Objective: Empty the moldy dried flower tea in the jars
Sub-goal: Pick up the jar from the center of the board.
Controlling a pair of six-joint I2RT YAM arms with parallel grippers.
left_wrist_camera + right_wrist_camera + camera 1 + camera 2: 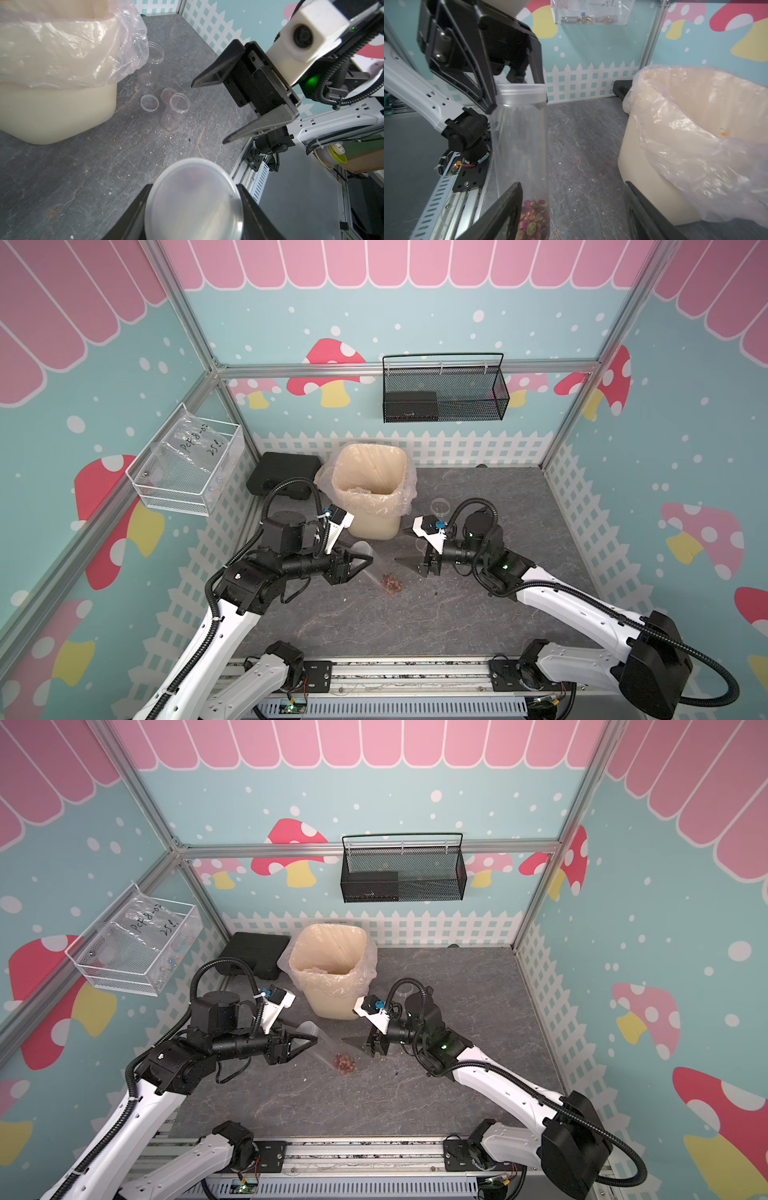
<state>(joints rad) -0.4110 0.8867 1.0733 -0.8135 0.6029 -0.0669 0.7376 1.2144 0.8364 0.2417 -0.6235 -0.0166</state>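
While left gripper clamps the jar by its lidded end over the table's middle, the jar slants away from it, tea at the low end nearest right gripper, jaws wide and empty; bin behind.

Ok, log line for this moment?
left gripper shut on lidded jar | tea inside, at its base | right gripper open beside it | bin close by

Grey tabletop; on it a cream waste bin, black case, two open jars, loose lid.
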